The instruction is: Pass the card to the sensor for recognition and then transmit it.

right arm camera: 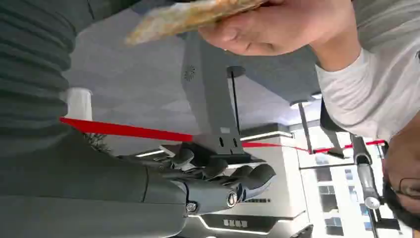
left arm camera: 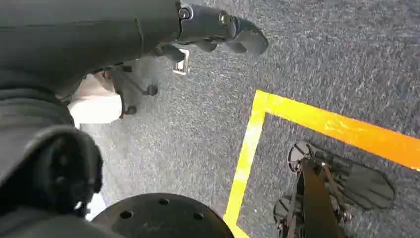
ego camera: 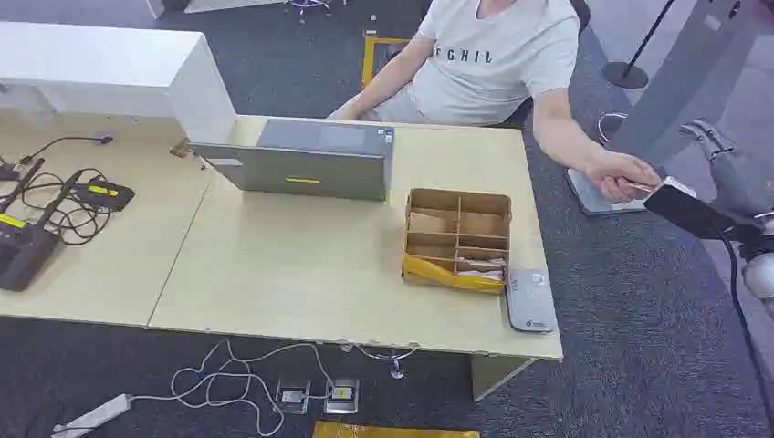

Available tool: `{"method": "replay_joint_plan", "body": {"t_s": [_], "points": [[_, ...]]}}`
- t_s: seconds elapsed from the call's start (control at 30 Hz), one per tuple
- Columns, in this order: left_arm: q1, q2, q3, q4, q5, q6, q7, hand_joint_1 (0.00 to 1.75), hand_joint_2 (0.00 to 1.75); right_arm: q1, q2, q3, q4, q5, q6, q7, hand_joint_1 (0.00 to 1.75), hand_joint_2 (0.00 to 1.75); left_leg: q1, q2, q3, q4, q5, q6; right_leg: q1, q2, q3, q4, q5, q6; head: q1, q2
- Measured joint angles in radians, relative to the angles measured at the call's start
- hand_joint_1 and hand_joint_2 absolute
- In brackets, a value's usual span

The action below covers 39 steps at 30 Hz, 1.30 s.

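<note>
Head view takes in the table (ego camera: 301, 274), the seated person (ego camera: 493, 64), the compartmented box (ego camera: 456, 239) and the grey sensor (ego camera: 530, 298) just beside it. Off the table's right edge, the person's hand (ego camera: 622, 173) pinches the card (ego camera: 671, 187) close to the right hand (ego camera: 730, 173). Right wrist view shows that hand (right arm camera: 223, 181) holding nothing, fingers open, the card (right arm camera: 190, 16) blurred in the person's grip. Left wrist view shows the left hand (left arm camera: 218, 32) over the carpet (left arm camera: 322, 59), fingers open, nothing in them.

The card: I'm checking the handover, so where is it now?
In the head view, the card is at the right, off the table's end, in the person's hand beside the robot's right hand.
</note>
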Motion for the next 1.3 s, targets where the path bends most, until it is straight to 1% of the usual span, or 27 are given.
{"method": "replay_joint_plan", "body": {"t_s": [0.03, 0.07, 0.73, 1.3], "points": [[0.0, 0.0, -0.002, 0.0, 0.0, 0.0, 0.0, 0.0, 0.0, 0.001, 0.0, 0.001, 0.0, 0.002, 0.0, 0.0, 0.4, 1.75, 0.0, 0.0, 0.0, 0.0, 0.0, 0.0, 0.0, 0.0, 0.0, 0.0, 0.0, 0.0, 0.0, 0.0], [0.0, 0.001, -0.003, 0.0, 0.0, -0.001, 0.0, 0.0, 0.0, 0.002, 0.002, 0.003, 0.0, 0.002, 0.0, 0.0, 1.75, 1.75, 0.0, 0.0, 0.0, 0.0, 0.0, 0.0, 0.0, 0.0, 0.0, 0.0, 0.0, 0.0, 0.0, 0.0], [0.0, 0.007, -0.03, 0.0, -0.01, -0.008, 0.0, 0.0, 0.0, 0.023, 0.005, 0.005, 0.0, 0.018, 0.013, 0.0, 1.75, 1.75, 0.0, 0.0, 0.0, 0.0, 0.0, 0.0, 0.0, 0.0, 0.0, 0.0, 0.0, 0.0, 0.0, 0.0], [0.0, 0.009, -0.031, 0.0, -0.012, -0.011, 0.0, 0.0, 0.0, 0.035, 0.008, 0.004, 0.0, 0.04, 0.008, -0.013, 1.75, 1.75, 0.0, 0.0, 0.0, 0.0, 0.0, 0.0, 0.0, 0.0, 0.0, 0.0, 0.0, 0.0, 0.0, 0.0]]}}
